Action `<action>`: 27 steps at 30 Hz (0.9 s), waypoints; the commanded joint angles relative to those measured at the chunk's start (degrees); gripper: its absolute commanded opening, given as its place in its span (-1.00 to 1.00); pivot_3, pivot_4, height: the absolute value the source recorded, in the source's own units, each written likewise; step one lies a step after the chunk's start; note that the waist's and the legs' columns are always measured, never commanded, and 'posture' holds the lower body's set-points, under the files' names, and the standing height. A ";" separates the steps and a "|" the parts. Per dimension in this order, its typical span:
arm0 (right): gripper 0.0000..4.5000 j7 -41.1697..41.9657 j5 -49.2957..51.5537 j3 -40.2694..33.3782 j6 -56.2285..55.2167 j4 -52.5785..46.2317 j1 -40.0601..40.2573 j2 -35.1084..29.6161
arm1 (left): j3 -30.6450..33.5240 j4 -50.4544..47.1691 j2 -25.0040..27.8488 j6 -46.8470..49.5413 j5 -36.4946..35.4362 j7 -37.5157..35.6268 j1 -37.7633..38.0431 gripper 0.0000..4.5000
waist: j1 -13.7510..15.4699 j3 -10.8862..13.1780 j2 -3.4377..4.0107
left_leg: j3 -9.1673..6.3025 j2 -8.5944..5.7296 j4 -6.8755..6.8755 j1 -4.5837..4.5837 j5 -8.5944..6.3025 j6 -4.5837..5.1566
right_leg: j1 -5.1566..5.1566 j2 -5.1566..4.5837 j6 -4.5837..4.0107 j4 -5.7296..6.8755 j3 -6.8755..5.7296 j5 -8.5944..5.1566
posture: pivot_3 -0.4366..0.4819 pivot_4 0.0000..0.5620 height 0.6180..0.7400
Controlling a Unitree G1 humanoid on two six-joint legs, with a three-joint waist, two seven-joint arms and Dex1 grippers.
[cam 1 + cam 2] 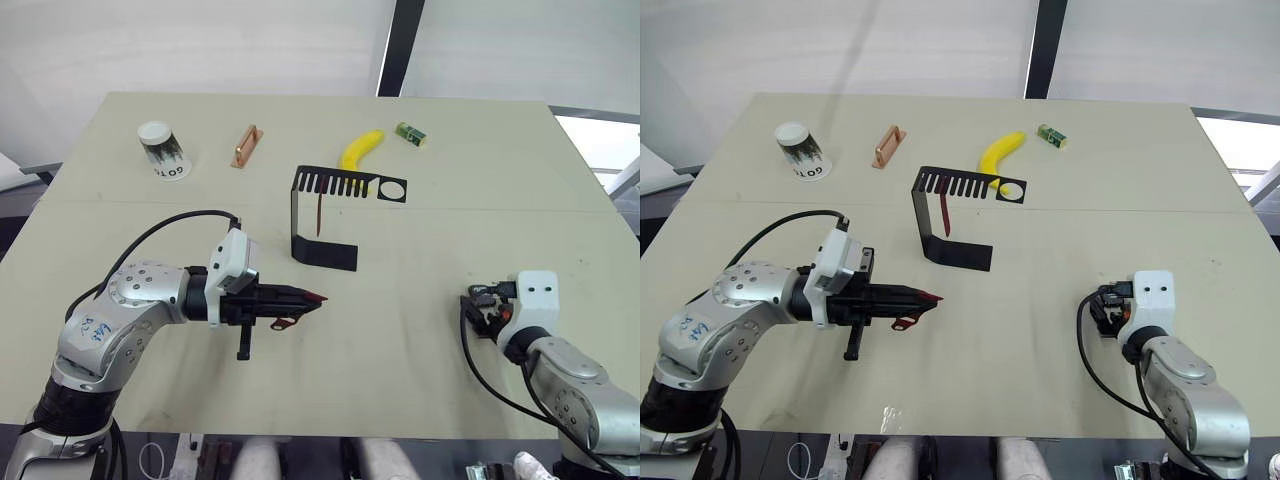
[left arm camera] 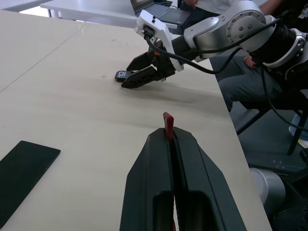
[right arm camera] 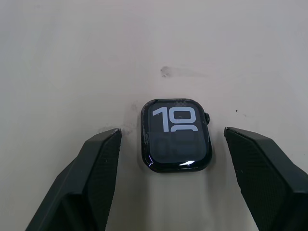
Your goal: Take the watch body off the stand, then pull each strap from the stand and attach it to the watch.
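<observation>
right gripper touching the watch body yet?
Apart. The right wrist view shows the right gripper open, with the watch body flat on the table and bare tabletop showing between it and each finger.

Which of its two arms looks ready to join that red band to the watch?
Left. Its end effector is shut on a red strap. The right end effector sits open around the watch body, which lies on the table, well placed to steady it.

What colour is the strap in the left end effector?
Dark red strap, clearest in the left wrist view.
</observation>
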 commanded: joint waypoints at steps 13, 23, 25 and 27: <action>-0.30 0.16 -1.38 -1.42 -5.09 5.79 0.88 -0.28 | 0.99 -0.98 -0.53 -1.20 -0.91 0.45 -0.50 -1.00 | 0.14 -0.11 -0.17 | 0.00 -0.02 0.06 0.04 0.00 0.00 | 0.05 -0.02 0.00 -0.01 0.01 0.00 | -0.05 -0.47 1.00; -0.30 7.31 4.13 -4.51 -1.75 3.68 -3.27 -7.76 | 1.53 0.32 0.34 -2.53 0.45 -0.07 0.25 -1.00 | 0.13 -0.10 -0.15 | 0.01 -0.02 0.05 0.04 0.00 0.00 | 0.04 -0.01 0.00 -0.01 0.01 0.00 | -0.05 -0.47 1.00; -0.30 8.70 4.79 -4.40 -0.58 4.34 -3.75 -9.58 | 1.58 0.67 0.50 -2.92 0.64 -0.23 0.39 -1.00 | -0.09 -0.10 -0.15 | 0.02 0.00 0.05 0.06 0.00 0.00 | 0.02 0.01 0.00 -0.03 0.02 0.00 | -0.05 -0.47 1.00; -0.30 9.54 5.02 -4.07 1.28 4.94 -3.81 -11.35 | 1.64 0.81 0.53 -3.20 0.64 -0.22 0.54 -1.00 | -0.05 -0.10 -0.15 | 0.02 0.01 0.03 0.08 0.00 0.00 | 0.02 0.03 -0.01 -0.02 0.01 0.00 | -0.05 -0.47 1.00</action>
